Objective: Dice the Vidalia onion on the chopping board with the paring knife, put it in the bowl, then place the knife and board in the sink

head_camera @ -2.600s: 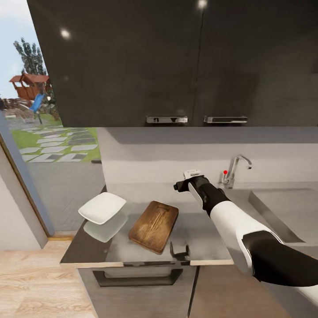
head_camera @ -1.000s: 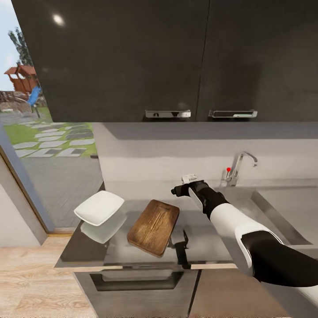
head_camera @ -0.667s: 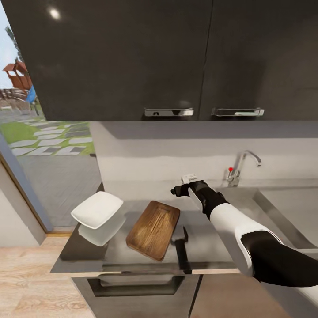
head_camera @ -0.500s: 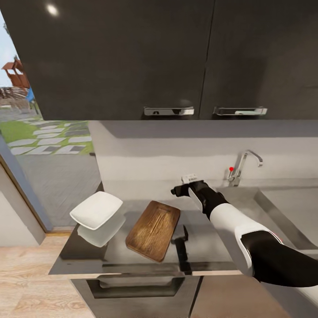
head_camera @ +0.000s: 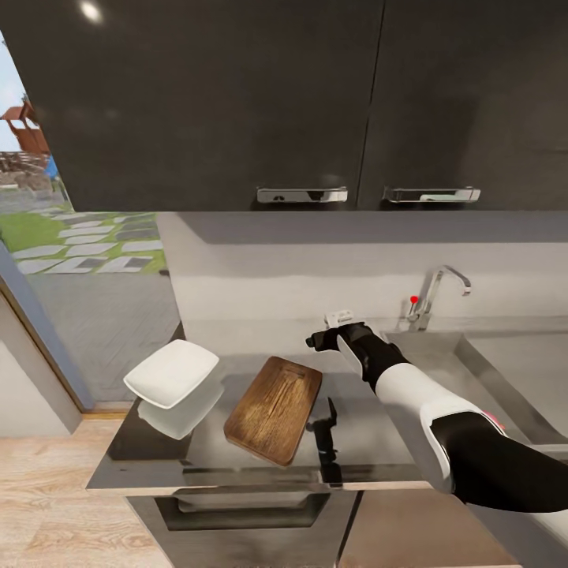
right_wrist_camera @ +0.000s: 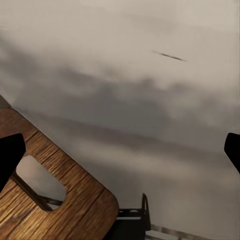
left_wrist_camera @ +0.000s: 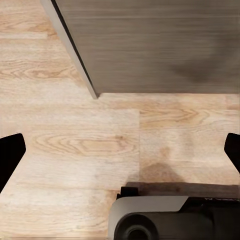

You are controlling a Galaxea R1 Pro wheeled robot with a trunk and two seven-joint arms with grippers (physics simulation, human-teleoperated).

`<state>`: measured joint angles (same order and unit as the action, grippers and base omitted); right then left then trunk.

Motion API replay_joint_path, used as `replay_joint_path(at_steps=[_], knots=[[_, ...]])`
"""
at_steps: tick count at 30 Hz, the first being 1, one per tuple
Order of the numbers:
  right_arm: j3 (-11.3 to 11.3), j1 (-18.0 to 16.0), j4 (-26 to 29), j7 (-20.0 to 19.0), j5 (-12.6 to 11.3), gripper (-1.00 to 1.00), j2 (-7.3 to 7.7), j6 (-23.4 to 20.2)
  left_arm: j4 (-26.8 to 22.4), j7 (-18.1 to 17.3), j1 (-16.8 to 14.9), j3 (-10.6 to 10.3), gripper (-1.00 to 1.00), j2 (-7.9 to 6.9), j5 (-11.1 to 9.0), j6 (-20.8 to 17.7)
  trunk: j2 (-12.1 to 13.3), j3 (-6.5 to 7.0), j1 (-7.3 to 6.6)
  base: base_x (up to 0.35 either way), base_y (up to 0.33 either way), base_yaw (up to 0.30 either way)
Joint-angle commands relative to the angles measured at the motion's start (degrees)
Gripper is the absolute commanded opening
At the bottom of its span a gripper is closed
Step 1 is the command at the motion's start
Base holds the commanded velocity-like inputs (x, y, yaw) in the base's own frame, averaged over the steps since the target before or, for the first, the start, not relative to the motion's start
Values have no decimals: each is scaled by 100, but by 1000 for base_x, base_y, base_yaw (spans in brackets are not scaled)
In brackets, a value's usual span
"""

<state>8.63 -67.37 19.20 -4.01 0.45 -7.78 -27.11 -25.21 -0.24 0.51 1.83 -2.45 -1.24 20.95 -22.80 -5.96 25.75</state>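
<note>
Grey surface [head_camera: 371, 426] under dark wall cabinets [head_camera: 237, 102]; glazed door to a garden at the robot's left. Chopping board [head_camera: 274, 409] lies flat mid-surface, bowl [head_camera: 171, 373] beside it toward the door, sink [head_camera: 505, 379] with tap [head_camera: 434, 296] to the right. Right hand [head_camera: 335, 325], fingers apart, hovers behind the board. Left hand [left_wrist_camera: 120, 155], fingers apart, faces wood floor [left_wrist_camera: 75, 145].

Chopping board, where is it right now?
In the head view the chopping board lies on the countertop, right of the bowl and left of the sink.
</note>
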Motion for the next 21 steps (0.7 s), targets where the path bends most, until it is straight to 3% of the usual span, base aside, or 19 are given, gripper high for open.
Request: replay_joint_path(at_steps=[1, 21], knots=[[25, -4, 7, -15, 7, 100, 4, -31, 10, -3, 2, 4, 100, 0, -11, 6, -12, -12, 4, 0, 0, 0], [25, -4, 14, -18, -5, 100, 5, -27, 281, 36, 2, 27, 100, -23, 1, -4, -12, -14, 4, 0, 0, 0]])
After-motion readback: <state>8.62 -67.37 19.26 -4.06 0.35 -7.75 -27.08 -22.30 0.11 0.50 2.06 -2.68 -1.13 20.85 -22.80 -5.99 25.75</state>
